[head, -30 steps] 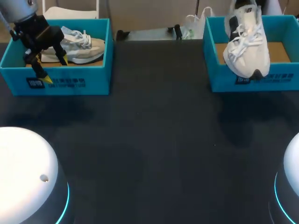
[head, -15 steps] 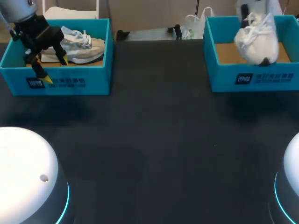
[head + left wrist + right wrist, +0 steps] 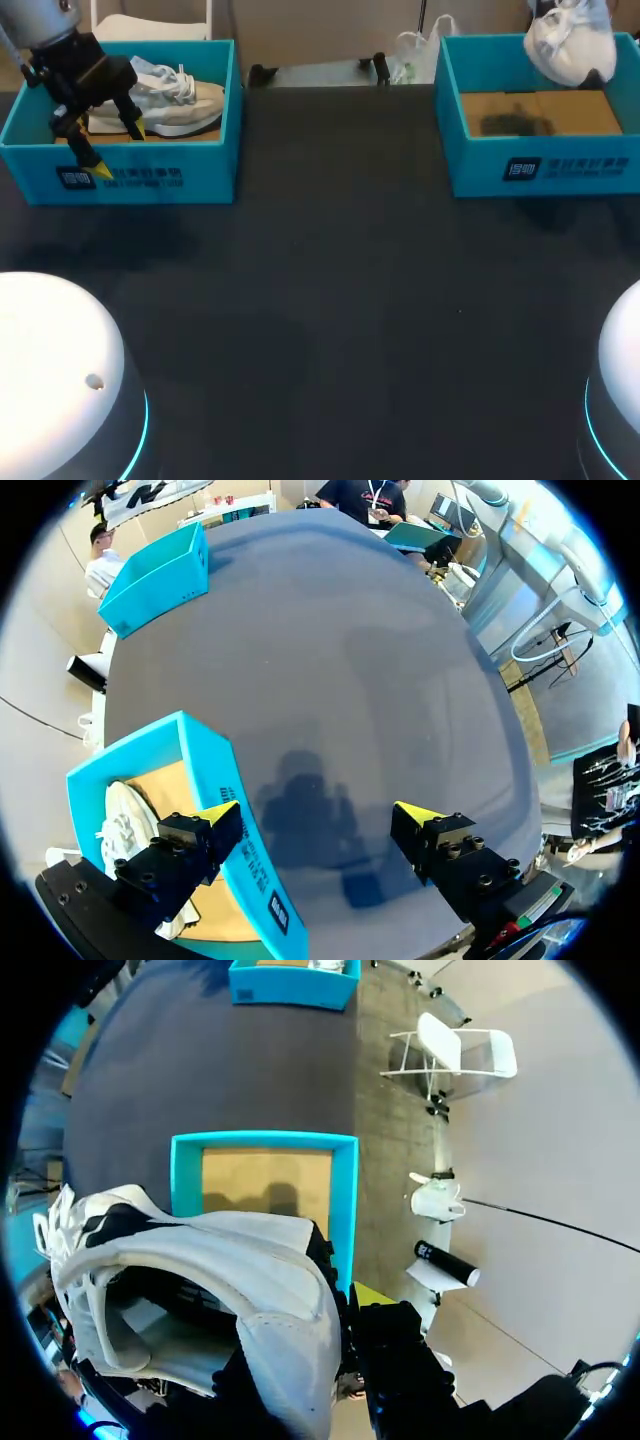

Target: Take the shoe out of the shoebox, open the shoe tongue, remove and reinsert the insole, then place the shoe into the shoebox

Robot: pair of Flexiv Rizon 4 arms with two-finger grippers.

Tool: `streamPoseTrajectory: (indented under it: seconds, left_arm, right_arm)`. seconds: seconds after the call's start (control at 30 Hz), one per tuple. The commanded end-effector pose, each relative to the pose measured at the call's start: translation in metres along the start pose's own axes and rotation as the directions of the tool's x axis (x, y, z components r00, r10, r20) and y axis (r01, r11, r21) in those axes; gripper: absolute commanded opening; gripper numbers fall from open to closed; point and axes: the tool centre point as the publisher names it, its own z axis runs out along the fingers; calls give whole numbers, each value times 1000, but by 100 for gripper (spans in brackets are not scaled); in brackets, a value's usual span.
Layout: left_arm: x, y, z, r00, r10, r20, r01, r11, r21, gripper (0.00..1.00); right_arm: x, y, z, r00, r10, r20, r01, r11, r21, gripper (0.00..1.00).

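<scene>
Well, the shoe [image 3: 570, 40] hangs in the air above the far rim of the right box [image 3: 560, 165], white with black patches, its shadow lying on the box's brown card floor. The right pincer [image 3: 322, 1322] holds it by the heel – one yellow tip shows outside the collar, while the other finger is hidden by the shoe. Across the dark surface [image 3: 340, 280], well apart, stands the left box [image 3: 150, 178] with a second shoe [image 3: 170, 95] lying on its side inside. The left pincer [image 3: 118, 150] hovers at that box's front wall, its fingers spread wide and holding nothing – one tip over the inside of the box, the other out over the surface.
</scene>
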Motion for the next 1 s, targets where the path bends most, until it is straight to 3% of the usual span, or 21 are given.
streamPoseTrajectory:
  seconds: [0.03, 0.13, 0.23, 0.33, 0.57, 0.73, 0.83, 0.9, 1.0]
  left_arm:
    - [1, 0, 0, 1000, 1, 0, -1, 1000, -3, 100]
    - [1, 0, 0, 1000, 1, 0, -1, 1000, -3, 100]
    - [1, 0, 0, 1000, 1, 0, -1, 1000, -3, 100]
    - [1, 0, 0, 1000, 1, 0, -1, 1000, -3, 100]
    - [1, 0, 0, 1000, 1, 0, -1, 1000, -3, 100]
    - [1, 0, 0, 1000, 1, 0, -1, 1000, -3, 100]
    - [1, 0, 0, 1000, 1, 0, -1, 1000, -3, 100]
    - [1, 0, 0, 1000, 1, 0, -1, 1000, -3, 100]
    - [1, 0, 0, 1000, 1, 0, -1, 1000, -3, 100]
  right_arm:
    - [-7, 0, -3, 999, -1, -46, 1, 1000, 3, 0]
    - [-24, -20, 15, 994, 94, -51, -98, 992, -79, 0]
    - [-50, -49, 38, 992, 126, -26, -127, 992, -26, 0]
    - [-63, -68, 54, 991, 136, 6, -136, 991, 18, 0]
    - [-53, -82, 83, 996, 92, -10, -92, 996, -8, 0]
    - [-43, -93, 101, 974, 217, -59, -216, 976, 19, 0]
    - [-35, -106, 106, 928, 365, -74, -362, 931, 46, 0]
    - [-25, -120, 109, 859, 506, -80, -495, 860, 123, 0]
    - [-4, -143, 107, 680, 729, -76, -699, 676, 232, 0]
